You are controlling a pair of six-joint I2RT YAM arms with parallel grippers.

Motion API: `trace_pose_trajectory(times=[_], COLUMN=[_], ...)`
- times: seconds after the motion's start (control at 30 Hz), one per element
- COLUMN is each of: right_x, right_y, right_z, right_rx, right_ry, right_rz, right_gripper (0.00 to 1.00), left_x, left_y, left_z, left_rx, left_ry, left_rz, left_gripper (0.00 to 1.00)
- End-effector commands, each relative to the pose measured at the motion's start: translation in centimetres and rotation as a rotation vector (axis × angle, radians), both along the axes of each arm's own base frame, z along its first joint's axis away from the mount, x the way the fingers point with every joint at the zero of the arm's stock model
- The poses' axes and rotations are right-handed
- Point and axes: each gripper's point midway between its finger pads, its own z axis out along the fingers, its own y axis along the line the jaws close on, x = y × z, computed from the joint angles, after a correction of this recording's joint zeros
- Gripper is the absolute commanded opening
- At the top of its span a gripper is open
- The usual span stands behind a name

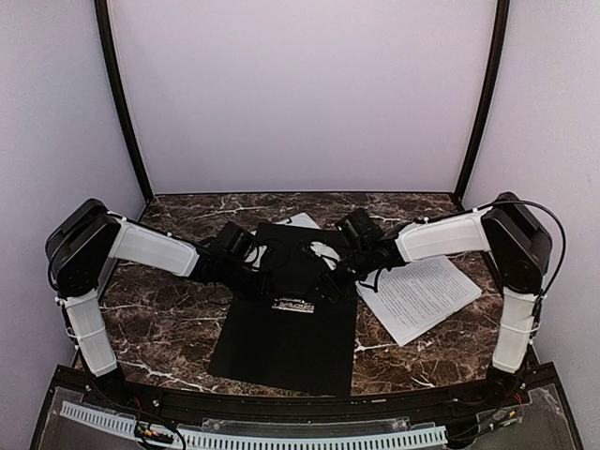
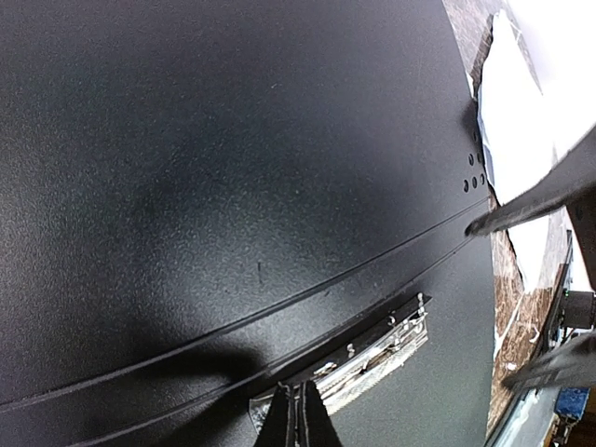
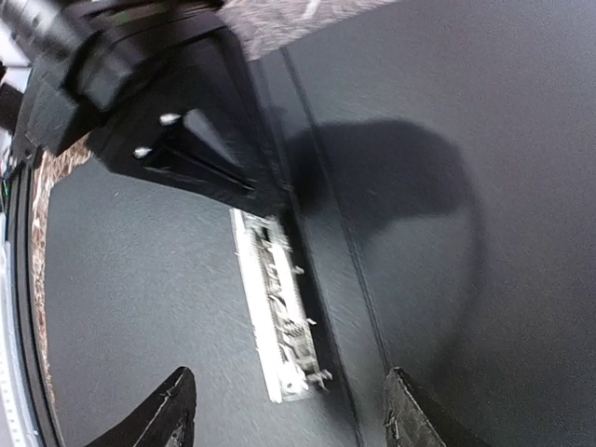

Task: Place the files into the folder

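The folder [image 1: 281, 349] lies open in the middle of the table, black inside up, with a metal clip bar [image 1: 293, 305] by its spine crease. One printed sheet [image 1: 422, 295] lies to its right. A second sheet [image 1: 305, 222] pokes out from behind its far edge; the first also shows in the left wrist view [image 2: 507, 121]. My left gripper [image 2: 300, 399] is shut, its tips touching one end of the clip bar [image 2: 372, 358]. My right gripper [image 3: 284, 377] is open over the folder, jaws either side of the other end of the clip bar [image 3: 275, 307].
The brown marble table [image 1: 159, 319] has a black rail along its near edge [image 1: 300, 408]. Pale walls and two black posts [image 1: 122, 103] close in the back. The two arms meet over the folder's middle, the left gripper [image 3: 186, 140] close ahead of my right one.
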Motion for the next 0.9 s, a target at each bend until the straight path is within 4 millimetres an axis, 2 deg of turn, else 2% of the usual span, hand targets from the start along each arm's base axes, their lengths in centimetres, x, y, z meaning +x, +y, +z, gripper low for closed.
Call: trace_pose_trajectory(times=[0.0, 0.17, 0.37, 0.6, 0.87], right_x=[-0.6, -1.3, -1.5, -2.0, -3.0], right_y=[1.4, 2.3, 2.2, 1.2, -0.8], right_z=[-1.2, -3.1, -5.6, -7.1, -8.1], right_rx=[-0.025, -0.076, -0.147, -0.2, -0.247], right_ry=[-0.108, -0.151, -0.193, -0.219, -0.237], right_rz=[0.056, 0.088, 0.083, 0.079, 0.065], right_gripper=[0.67, 0.63, 0.54, 0.4, 0.38], left_x=[-1.5, -1.4, -1.5, -1.5, -1.7], left_y=[0.3, 0.0, 0.1, 0.4, 1.1], left_z=[-0.1, 0.1, 0.1, 0.0, 0.0], left_rx=[0.003, -0.012, -0.008, -0.005, -0.021], left_ry=[0.047, 0.04, 0.041, 0.041, 0.065], left_rz=[-0.031, -0.035, -0.043, -0.041, -0.02], left_gripper=[0.01, 0.01, 0.01, 0.01, 0.01])
